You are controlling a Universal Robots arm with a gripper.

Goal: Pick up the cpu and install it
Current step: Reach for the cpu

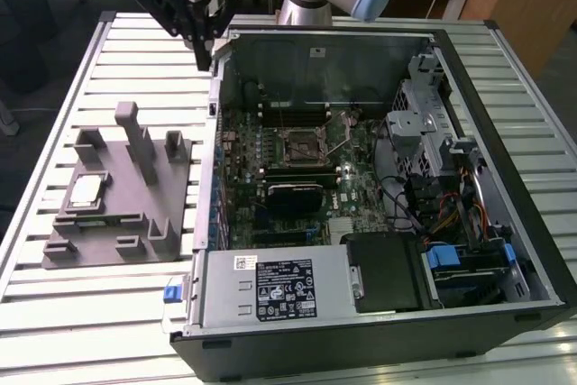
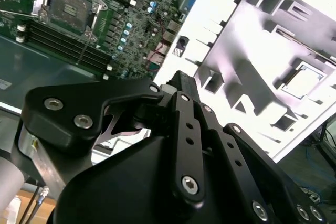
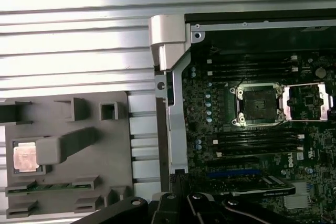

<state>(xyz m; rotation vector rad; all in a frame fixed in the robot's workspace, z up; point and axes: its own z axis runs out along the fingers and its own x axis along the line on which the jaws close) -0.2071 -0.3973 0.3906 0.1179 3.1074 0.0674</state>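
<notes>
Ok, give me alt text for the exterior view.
The robot's hand hangs over the slatted metal table beside the far corner of an open computer case. The cpu lies on a grey fixture at the exterior view's left, apart from the hand; the motherboard's socket inside the case looks empty.

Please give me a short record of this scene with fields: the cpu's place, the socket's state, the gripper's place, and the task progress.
cpu: lies flat in the grey fixture, on the exterior view's left of the open case
socket: inside the case, cover open, no chip in it
gripper: raised near the case's corner, apart from the cpu
progress: cpu not yet picked up
</notes>
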